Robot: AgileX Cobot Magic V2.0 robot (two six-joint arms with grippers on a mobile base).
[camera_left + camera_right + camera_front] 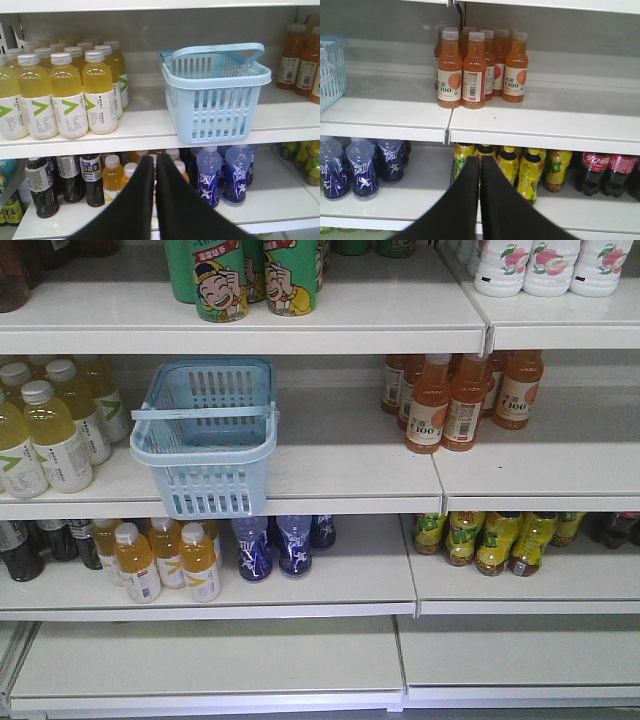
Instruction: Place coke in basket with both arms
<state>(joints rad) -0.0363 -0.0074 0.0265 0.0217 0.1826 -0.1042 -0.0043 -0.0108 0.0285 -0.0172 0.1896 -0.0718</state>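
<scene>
1. Progress: the task looks to be at its start. The coke shows at the far right of the lower shelf. The basket holds no bottle that can be seen. Gripping and dropping in the coke both appear left to do.
2. Left of the basket stand yellow drink bottles, clear plastic with white caps and glossy white labels.
3. The basket itself is light blue moulded plastic with slotted walls, a rounded rim and a thin swing handle across its open top. It sits on the white shelf, and its front juts a little past the shelf lip.
4. Below the basket in the left wrist view, the left gripper is clenched, its matte black wedge fingers pressed together on nothing.
5. Just under the basket are blue bottles, translucent with white patterning.
6. Right of the basket, well apart from it, stand orange juice bottles, smooth and narrow-necked.
7. The right gripper, seen from its own wrist, is likewise closed tight and empty.
8. Farthest right of the basket, one shelf lower, are dark cola bottles of plastic with red labels; these are the coke.
</scene>
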